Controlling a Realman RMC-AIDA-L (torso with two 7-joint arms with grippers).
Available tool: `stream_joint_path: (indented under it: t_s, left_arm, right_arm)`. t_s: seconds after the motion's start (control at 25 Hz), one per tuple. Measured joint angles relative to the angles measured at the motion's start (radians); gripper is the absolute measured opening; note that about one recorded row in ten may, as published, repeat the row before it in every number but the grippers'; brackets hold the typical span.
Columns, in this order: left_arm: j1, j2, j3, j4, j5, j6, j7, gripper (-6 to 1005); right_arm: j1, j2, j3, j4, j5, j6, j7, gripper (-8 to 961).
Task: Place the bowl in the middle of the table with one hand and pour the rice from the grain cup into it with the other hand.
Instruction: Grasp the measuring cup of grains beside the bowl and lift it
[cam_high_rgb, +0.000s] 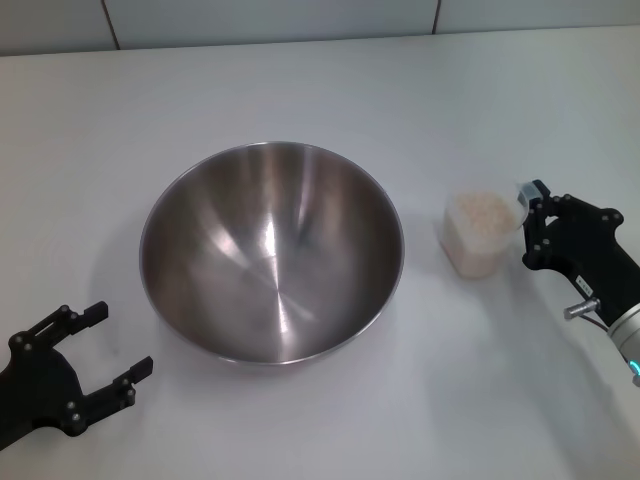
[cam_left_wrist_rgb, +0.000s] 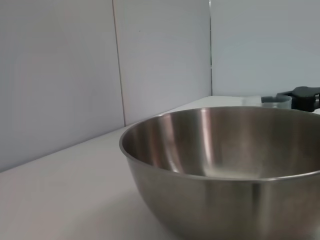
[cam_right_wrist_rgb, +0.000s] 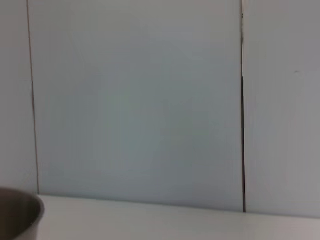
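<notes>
Nearest to us, at the near left corner of the table (cam_high_rgb: 300, 420), we see the left gripper (cam_high_rgb: 112, 352) resting low with its two black fingers spread apart and nothing between them. It sits just off the near left side of the bowl (cam_high_rgb: 272, 250), not touching it.

The bowl stands upright at about the middle of the table, and its shiny inside holds nothing. From the left wrist view we see its steel wall (cam_left_wrist_rgb: 225, 200) close up, filling the near part of that picture.

To the right of the bowl, apart from it, stands the grain cup (cam_high_rgb: 477, 232), upright and filled nearly to its rim with the rice (cam_high_rgb: 482, 213). The right gripper (cam_high_rgb: 533, 222) is at the cup's right side, its black fingers up against the cup's rim; they are closing on it. In the left wrist view, the cup's rim (cam_left_wrist_rgb: 276, 100) and the right gripper's dark tip (cam_left_wrist_rgb: 304, 94) show just over the bowl's far edge.

Farthest off, a pale panelled wall (cam_right_wrist_rgb: 140, 100) rises behind the table, with a sliver of the bowl (cam_right_wrist_rgb: 20, 215) at the edge of the right wrist view.
</notes>
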Motion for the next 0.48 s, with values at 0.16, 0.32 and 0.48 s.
stream_joint_path:
  t_s: [0.16, 0.32, 0.48]
  left_arm:
    - [-0.001, -0.001, 0.0, 0.0, 0.0, 0.0, 0.0, 808]
    - [-0.002, -0.002, 0.0, 0.0, 0.0, 0.0, -0.001, 808]
    - [-0.005, -0.002, 0.0, 0.0, 0.004, 0.005, -0.01, 808]
  right_arm:
    - [-0.006, 0.0, 0.001, 0.001, 0.0, -0.041, -0.024, 16]
    - [-0.018, 0.0, 0.002, 0.012, 0.0, -0.133, -0.093, 17]
    - [-0.003, 0.0, 0.003, 0.029, 0.0, -0.234, -0.183, 17]
